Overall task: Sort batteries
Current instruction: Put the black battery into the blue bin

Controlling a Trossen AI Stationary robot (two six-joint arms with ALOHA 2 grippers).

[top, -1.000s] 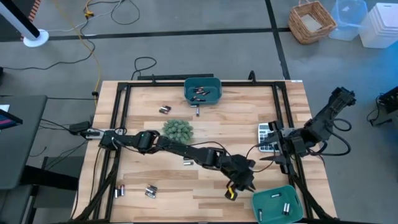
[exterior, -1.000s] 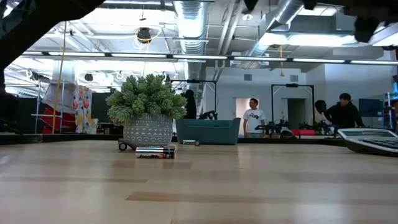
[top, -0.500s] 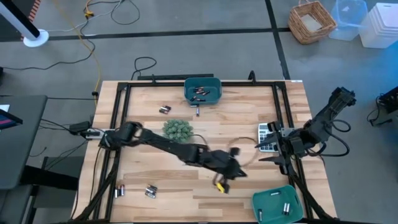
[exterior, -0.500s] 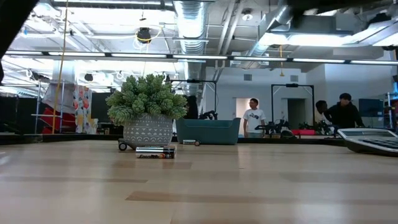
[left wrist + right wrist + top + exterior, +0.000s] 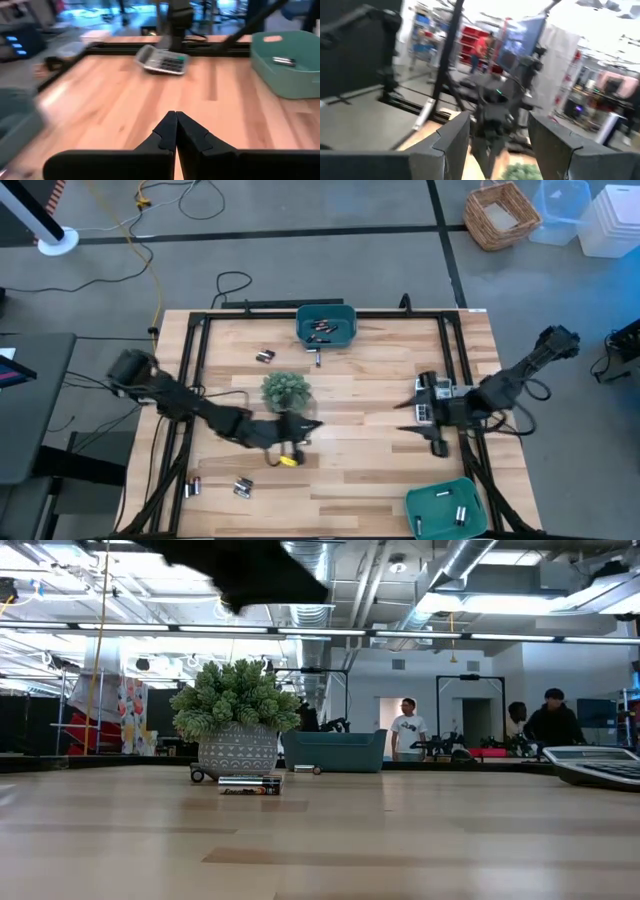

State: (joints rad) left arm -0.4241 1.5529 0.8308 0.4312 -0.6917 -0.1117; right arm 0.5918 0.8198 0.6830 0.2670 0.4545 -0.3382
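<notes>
Loose batteries lie on the wood table: a pair (image 5: 264, 356) at the far left, one (image 5: 318, 360) before the far teal bin (image 5: 326, 323), and more (image 5: 243, 486) (image 5: 192, 486) at the near left. Both the far bin and the near right teal bin (image 5: 445, 505) hold batteries (image 5: 282, 61). My left gripper (image 5: 308, 425) (image 5: 175, 122) moves shut and empty just near of the plant, pointing toward the table's right. My right gripper (image 5: 402, 416) (image 5: 500, 142) stands open and empty above the table beside the calculator.
A potted plant (image 5: 285, 388) (image 5: 238, 725) stands mid-table, with a battery (image 5: 250, 785) lying near it. A grey calculator (image 5: 428, 395) (image 5: 162, 60) lies at the right. A yellow tag (image 5: 288, 461) shows at my left hand. A black frame (image 5: 200, 370) rims the table. People stand in the room beyond.
My left gripper has swept fast from beside the near right bin toward the table's left, still moving fast as it passes just near of the plant, and has turned to point more level; the yellow tag has travelled with it. My right gripper has shifted a little toward the table's left.
</notes>
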